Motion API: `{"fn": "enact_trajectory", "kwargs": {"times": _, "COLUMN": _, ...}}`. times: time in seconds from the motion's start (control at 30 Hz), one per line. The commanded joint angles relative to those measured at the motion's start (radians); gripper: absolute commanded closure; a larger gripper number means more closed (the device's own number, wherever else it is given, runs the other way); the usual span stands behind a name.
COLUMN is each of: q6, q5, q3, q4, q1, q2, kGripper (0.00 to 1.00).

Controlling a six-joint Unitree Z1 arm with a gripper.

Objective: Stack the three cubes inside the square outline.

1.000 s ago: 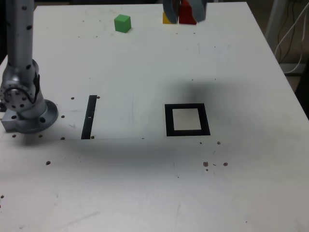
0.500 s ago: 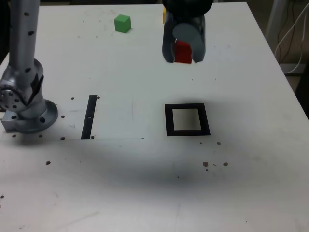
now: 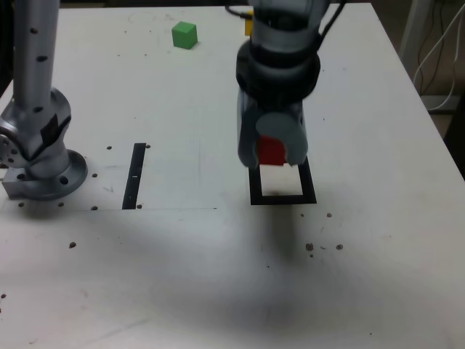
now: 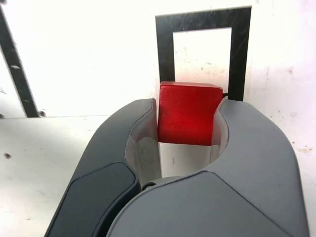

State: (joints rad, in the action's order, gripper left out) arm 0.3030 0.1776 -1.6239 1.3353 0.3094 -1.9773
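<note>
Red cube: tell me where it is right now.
The red cube is clamped in the gripper, held above the table over the square outline, right of centre in the exterior view.

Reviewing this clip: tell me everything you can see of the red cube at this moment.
The red cube is a small, solid-coloured block with flat, matte faces and crisp edges; what it is made of cannot be told. It is clamped between the two grey fingers of the gripper, which press on its opposite sides. It hangs level above the table, over the square outline. Nothing else touches it, and no table contact shows.
</note>
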Motion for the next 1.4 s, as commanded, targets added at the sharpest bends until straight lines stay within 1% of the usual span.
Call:
{"fn": "enact_trajectory", "kwargs": {"times": 0.0, "q6": 0.005, "q5": -0.001, "q3": 0.02, "q4": -0.026, "q1": 0.002, "q2": -0.005, "kGripper": 0.84}}
{"fn": "enact_trajectory", "kwargs": {"times": 0.2, "q6": 0.048, "q5": 0.038, "q3": 0.08, "q4": -0.055, "q1": -0.002, "q2": -0.011, "kGripper": 0.83}}
{"fn": "enact_trajectory", "kwargs": {"times": 0.47, "q6": 0.059, "q5": 0.036, "q3": 0.096, "q4": -0.123, "q1": -0.006, "q2": -0.067, "kGripper": 0.82}}
{"fn": "enact_trajectory", "kwargs": {"times": 0.57, "q6": 0.056, "q5": 0.04, "q3": 0.094, "q4": -0.133, "q1": -0.007, "q2": -0.077, "kGripper": 0.82}}
{"fn": "enact_trajectory", "kwargs": {"times": 0.83, "q6": 0.051, "q5": 0.064, "q3": 0.088, "q4": -0.134, "q1": -0.02, "q2": -0.086, "kGripper": 0.8}}
{"fn": "enact_trajectory", "kwargs": {"times": 0.97, "q6": 0.05, "q5": 0.068, "q3": 0.084, "q4": -0.138, "q1": -0.023, "q2": -0.097, "kGripper": 0.76}}
{"fn": "enact_trajectory", "kwargs": {"times": 1.1, "q6": 0.05, "q5": 0.073, "q3": 0.073, "q4": -0.14, "q1": -0.024, "q2": -0.106, "kGripper": 0.7}}
{"fn": "enact_trajectory", "kwargs": {"times": 1.37, "q6": 0.05, "q5": 0.095, "q3": 0.063, "q4": -0.139, "q1": -0.024, "q2": -0.113, "kGripper": 0.61}}
